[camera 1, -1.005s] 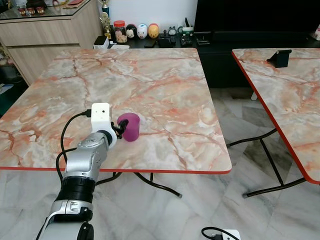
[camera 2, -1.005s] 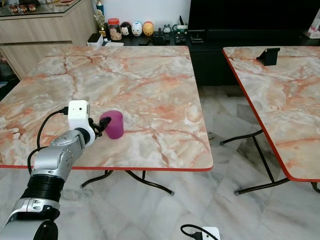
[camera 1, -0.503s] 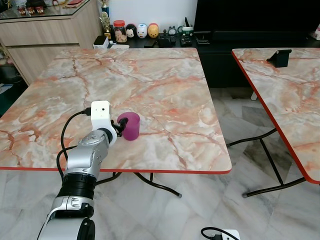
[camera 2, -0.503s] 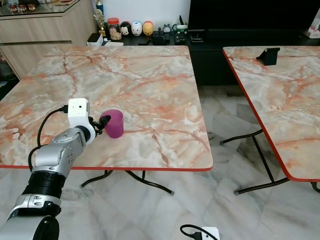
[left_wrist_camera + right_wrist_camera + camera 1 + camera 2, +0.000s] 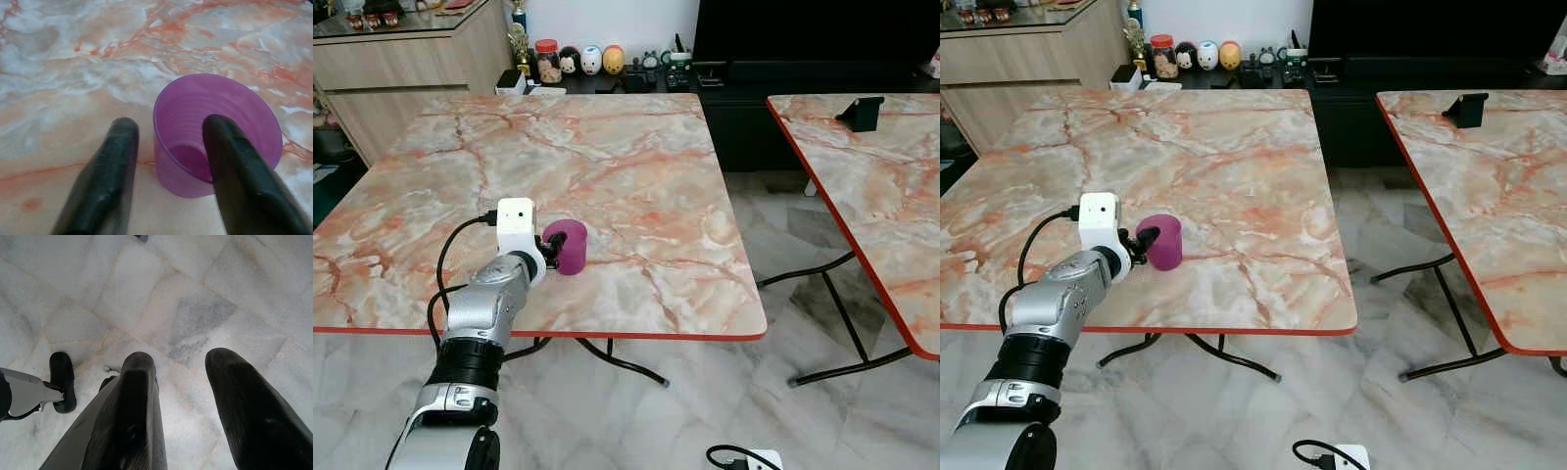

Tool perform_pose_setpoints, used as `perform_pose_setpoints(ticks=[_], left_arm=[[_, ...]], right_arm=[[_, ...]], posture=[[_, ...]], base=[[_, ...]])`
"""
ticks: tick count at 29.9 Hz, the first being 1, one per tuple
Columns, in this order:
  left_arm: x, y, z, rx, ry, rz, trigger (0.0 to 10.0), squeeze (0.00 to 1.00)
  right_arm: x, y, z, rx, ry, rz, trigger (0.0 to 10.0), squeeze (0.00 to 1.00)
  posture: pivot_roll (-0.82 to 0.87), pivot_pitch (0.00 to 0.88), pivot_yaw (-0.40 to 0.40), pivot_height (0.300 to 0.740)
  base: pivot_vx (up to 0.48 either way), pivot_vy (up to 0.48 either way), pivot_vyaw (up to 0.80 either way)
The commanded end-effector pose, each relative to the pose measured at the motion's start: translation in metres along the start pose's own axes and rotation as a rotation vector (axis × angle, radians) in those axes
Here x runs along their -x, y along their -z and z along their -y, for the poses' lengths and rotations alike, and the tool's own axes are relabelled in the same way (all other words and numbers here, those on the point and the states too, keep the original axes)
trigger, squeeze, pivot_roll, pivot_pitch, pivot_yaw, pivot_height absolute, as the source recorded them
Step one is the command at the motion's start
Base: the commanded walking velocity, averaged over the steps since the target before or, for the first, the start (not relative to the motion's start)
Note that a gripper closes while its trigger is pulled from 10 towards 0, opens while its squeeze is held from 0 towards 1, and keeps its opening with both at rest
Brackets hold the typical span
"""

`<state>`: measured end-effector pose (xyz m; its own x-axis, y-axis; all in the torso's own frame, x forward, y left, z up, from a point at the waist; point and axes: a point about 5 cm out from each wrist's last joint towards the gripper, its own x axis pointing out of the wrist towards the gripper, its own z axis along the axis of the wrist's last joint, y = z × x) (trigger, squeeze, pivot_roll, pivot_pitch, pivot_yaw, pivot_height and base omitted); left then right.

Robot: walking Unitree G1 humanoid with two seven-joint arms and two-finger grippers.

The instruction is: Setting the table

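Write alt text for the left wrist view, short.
The left claw straddles the near wall of an upright, empty purple cup: one black finger inside, the other outside, with a gap between that finger and the wall. The cup stands on an orange-veined marble table.

A marble-patterned folding table (image 5: 626,166) with a red edge stands on black metal legs over a pale grey marble-tile floor (image 5: 705,411). A second, matching table (image 5: 871,186) sits just to its right. Behind them, a dark low console (image 5: 744,93) carries small figurines (image 5: 591,60) beneath a white wall, beside a light wood cabinet (image 5: 401,69).
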<state>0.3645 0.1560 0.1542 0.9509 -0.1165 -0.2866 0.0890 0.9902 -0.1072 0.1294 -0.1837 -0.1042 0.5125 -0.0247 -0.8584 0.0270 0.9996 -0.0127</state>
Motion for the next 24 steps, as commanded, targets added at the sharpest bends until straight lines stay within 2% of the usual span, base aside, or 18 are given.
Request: perform_pose_setpoints(ticks=[1,24], left_arm=[[-0.0012,-0.0011,0.0014,-0.007,0.011,-0.016,0.0,0.00],[0.0019,-0.0009,-0.0026,-0.041,0.036,-0.033,0.0,0.00]], right_arm=[[0.0001,0.0022,-0.0023,-0.001,-0.007,-0.013,10.0,0.00],[0.0002,0.0026,-0.0023,-0.004,-0.016,-0.015,10.0,0.00]], posture=[[0.08,0.000,0.005,0.740],[0.09,0.000,0.001,0.740]], base=[[0.000,0.000,0.00],[0.000,0.000,0.00]])
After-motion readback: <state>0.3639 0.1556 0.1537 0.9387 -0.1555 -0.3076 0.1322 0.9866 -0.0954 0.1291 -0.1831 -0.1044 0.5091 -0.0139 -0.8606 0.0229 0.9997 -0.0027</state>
